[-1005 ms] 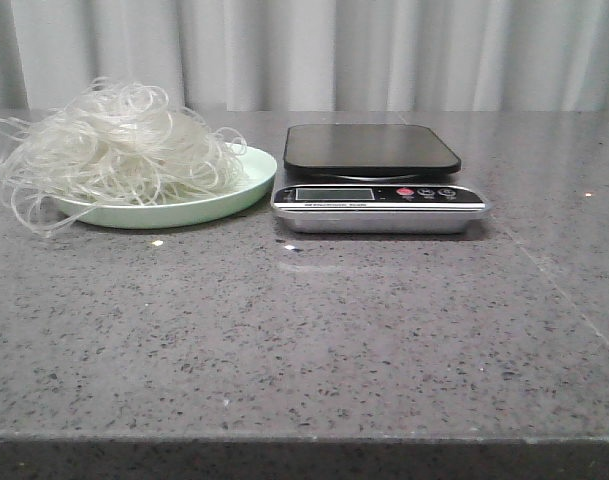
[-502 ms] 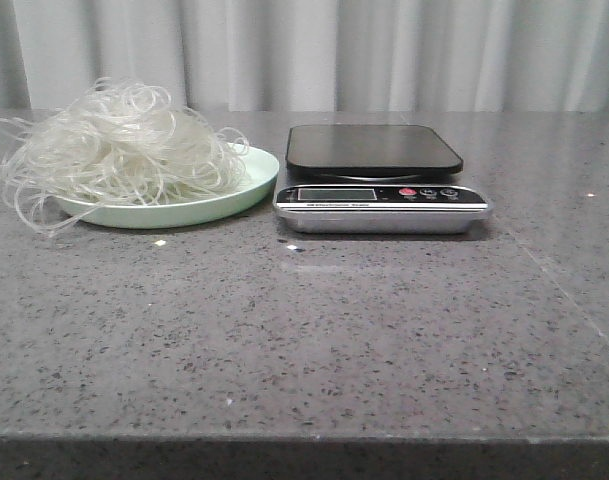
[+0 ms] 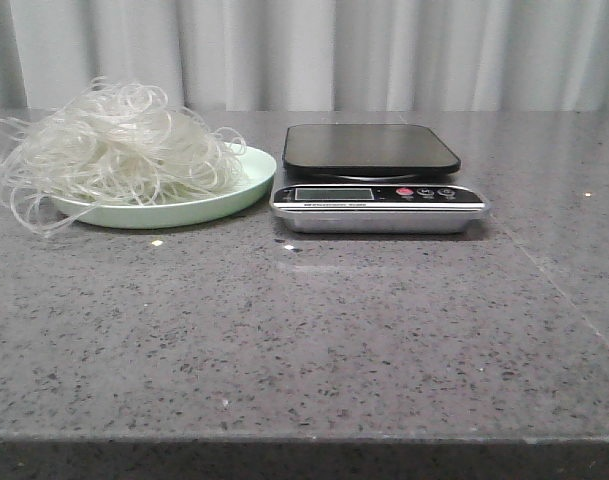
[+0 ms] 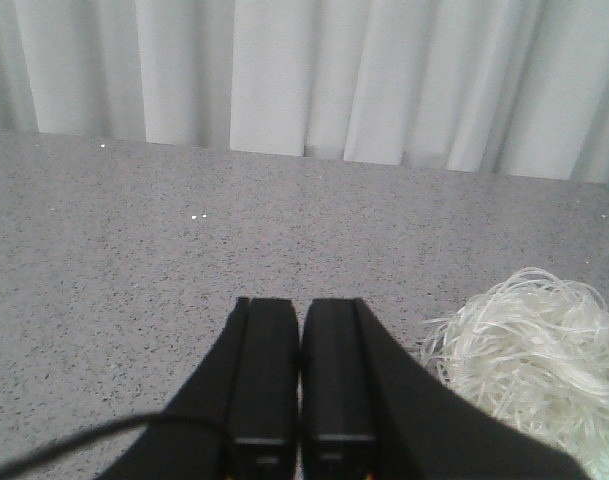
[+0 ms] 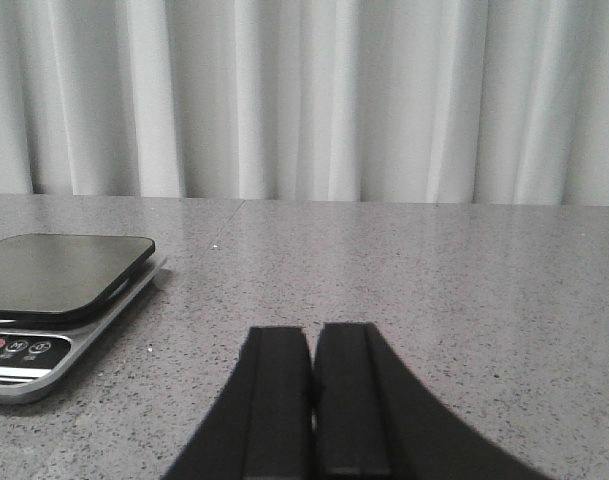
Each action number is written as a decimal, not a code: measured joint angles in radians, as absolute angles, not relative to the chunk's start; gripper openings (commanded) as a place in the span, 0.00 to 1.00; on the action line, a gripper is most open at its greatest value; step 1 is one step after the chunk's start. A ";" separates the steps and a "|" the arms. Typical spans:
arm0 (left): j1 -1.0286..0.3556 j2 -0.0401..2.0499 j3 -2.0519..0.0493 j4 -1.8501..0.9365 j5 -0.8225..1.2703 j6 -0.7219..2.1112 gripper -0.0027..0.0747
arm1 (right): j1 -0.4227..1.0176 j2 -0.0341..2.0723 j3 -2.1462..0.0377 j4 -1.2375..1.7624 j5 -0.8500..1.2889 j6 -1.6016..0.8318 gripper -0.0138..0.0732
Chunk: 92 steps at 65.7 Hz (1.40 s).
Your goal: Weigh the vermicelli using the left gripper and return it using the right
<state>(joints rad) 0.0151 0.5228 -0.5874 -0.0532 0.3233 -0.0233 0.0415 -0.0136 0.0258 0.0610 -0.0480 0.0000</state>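
Observation:
The vermicelli (image 3: 114, 148), a fluffy whitish tangle of thin strands, lies piled on a pale green plate (image 3: 246, 187) at the table's back left. It also shows in the left wrist view (image 4: 539, 355). A digital kitchen scale (image 3: 379, 178) with a bare black platform stands right of the plate, also seen in the right wrist view (image 5: 59, 290). My left gripper (image 4: 300, 312) is shut and empty, over the table to the left of the vermicelli. My right gripper (image 5: 313, 336) is shut and empty, to the right of the scale. Neither arm shows in the front view.
A grey speckled stone table (image 3: 314, 330) spreads toward the front edge. White curtains (image 3: 334, 50) hang behind the table. Stray noodle loops hang over the plate's left rim.

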 measured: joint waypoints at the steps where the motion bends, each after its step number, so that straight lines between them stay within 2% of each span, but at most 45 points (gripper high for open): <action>1: 0.009 0.530 -0.596 -0.053 0.325 -0.023 0.46 | 0.041 -0.014 0.026 0.061 -0.048 0.000 0.34; 8: -0.045 0.571 -0.651 -0.053 0.340 -0.016 0.69 | 0.041 -0.014 0.026 0.061 -0.048 0.000 0.34; 15: -0.113 0.634 -0.707 -0.053 0.356 0.000 0.77 | 0.041 -0.014 0.026 0.061 -0.048 0.000 0.34; 35: -0.309 0.951 -0.874 -0.053 0.361 0.000 0.77 | 0.041 -0.014 0.026 0.061 -0.048 0.000 0.34; 47: -0.378 1.151 -0.981 -0.053 0.390 0.000 0.77 | 0.041 -0.014 0.026 0.061 -0.048 0.000 0.34; 63: -0.401 1.378 -1.130 -0.055 0.501 0.000 0.77 | 0.041 -0.014 0.026 0.061 -0.048 0.000 0.34; 84: -0.401 1.548 -1.182 -0.055 0.578 -0.029 0.77 | 0.041 -0.014 0.026 0.061 -0.048 0.000 0.34; 92: -0.401 1.591 -1.188 -0.055 0.580 -0.042 0.72 | 0.041 -0.014 0.026 0.061 -0.048 0.005 0.34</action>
